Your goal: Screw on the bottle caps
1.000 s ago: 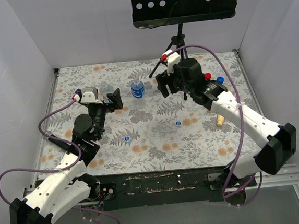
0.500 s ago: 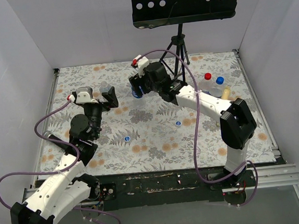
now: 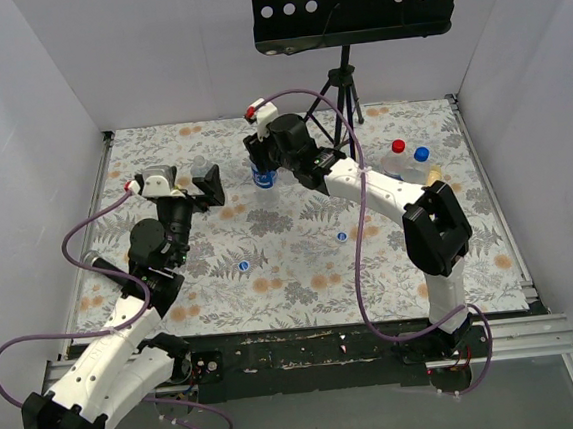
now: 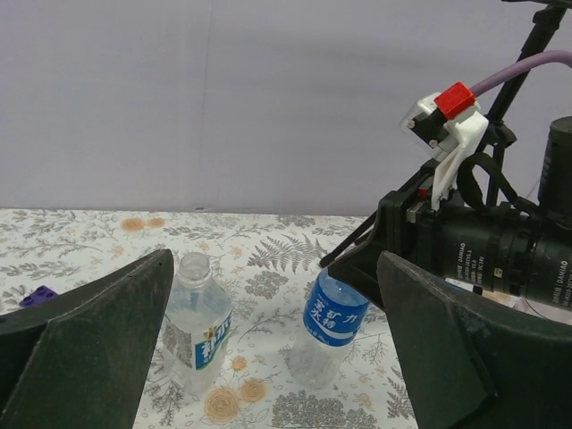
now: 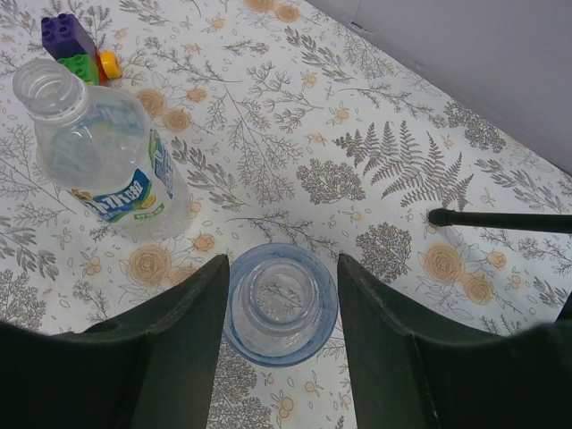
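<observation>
A clear bottle with a blue label (image 3: 263, 177) stands uncapped at the back middle; it also shows in the left wrist view (image 4: 332, 323) and the right wrist view (image 5: 281, 306). My right gripper (image 3: 261, 160) (image 5: 282, 268) comes down over it, fingers pressed against both sides of its shoulder; the bottle leans a little. A second uncapped bottle (image 3: 202, 169) (image 4: 197, 323) (image 5: 98, 156) stands to its left. My left gripper (image 3: 207, 188) (image 4: 274, 259) is wide open and empty, facing both bottles. Two loose blue caps (image 3: 341, 237) (image 3: 244, 266) lie on the cloth.
A red cap (image 3: 398, 146) and a blue cap (image 3: 422, 152) sit at the back right over clear plastic I cannot make out. A toy block (image 5: 71, 40) (image 4: 36, 295) lies beyond the left bottle. A black stand's tripod (image 3: 341, 89) is behind; one leg (image 5: 500, 219) is near.
My right arm swung left from the back middle and came down over the blue-labelled bottle. My left gripper shifted slightly left and back, beside the other uncapped bottle.
</observation>
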Controlling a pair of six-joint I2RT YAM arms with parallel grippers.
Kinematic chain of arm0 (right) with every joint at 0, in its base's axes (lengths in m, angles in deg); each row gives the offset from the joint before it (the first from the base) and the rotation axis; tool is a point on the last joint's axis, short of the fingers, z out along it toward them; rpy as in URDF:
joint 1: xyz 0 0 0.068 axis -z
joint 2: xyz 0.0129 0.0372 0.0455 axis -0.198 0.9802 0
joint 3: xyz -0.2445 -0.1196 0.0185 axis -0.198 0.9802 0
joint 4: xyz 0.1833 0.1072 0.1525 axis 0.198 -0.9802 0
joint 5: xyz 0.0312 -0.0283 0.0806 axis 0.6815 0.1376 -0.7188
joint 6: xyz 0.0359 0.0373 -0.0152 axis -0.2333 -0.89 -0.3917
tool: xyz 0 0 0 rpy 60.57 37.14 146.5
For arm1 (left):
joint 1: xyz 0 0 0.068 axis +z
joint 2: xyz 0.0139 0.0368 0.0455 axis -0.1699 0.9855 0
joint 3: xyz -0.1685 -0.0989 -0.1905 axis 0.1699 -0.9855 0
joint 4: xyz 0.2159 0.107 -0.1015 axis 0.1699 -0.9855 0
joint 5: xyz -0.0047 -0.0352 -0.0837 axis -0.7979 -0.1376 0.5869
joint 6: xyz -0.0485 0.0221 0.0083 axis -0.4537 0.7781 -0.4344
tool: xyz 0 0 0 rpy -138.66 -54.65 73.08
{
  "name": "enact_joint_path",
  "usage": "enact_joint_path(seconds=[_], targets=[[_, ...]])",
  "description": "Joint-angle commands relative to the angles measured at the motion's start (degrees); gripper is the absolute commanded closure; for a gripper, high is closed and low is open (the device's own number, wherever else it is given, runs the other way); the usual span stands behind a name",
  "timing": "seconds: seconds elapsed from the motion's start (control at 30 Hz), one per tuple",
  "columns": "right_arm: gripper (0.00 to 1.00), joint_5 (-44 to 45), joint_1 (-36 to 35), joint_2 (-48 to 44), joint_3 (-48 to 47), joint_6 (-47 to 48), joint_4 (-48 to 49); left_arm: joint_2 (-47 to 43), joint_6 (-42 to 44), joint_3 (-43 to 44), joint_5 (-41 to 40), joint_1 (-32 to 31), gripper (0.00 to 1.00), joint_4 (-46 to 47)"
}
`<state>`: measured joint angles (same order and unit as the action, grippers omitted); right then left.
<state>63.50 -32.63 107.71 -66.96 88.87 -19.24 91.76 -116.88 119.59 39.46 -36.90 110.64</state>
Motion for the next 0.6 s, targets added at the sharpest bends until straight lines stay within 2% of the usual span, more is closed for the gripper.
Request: enact_joint_path(seconds=[0.0,0.2,0.27,0.4,0.57], targets=[[0.45,1.5,-0.1,-0.4,-2.0,-0.2,2.1,-1.0,0.0,-0.7,4.5,0.6,0.02,0.8],[0.76,0.6,-0.1,-5.0,1.7,0.5,1.5,-1.5,1.9,-1.4,16.1,1.1,0.02,2.2],[0.83,-0.1,-0.1,-7.3,3.3,0.7,0.8,-1.5,3.6,-1.6,22.3,1.2,0.02,2.5],[0.92,-3.5,-0.1,-14.0,7.7,1.6,-0.1,-1.1,6.1,-1.6,32.7,1.3,0.02,2.2],[0.98,-13.5,-0.1,-23.1,12.0,5.2,-4.8,-0.3,10.0,-0.7,47.0,1.3,0.02,-0.1]])
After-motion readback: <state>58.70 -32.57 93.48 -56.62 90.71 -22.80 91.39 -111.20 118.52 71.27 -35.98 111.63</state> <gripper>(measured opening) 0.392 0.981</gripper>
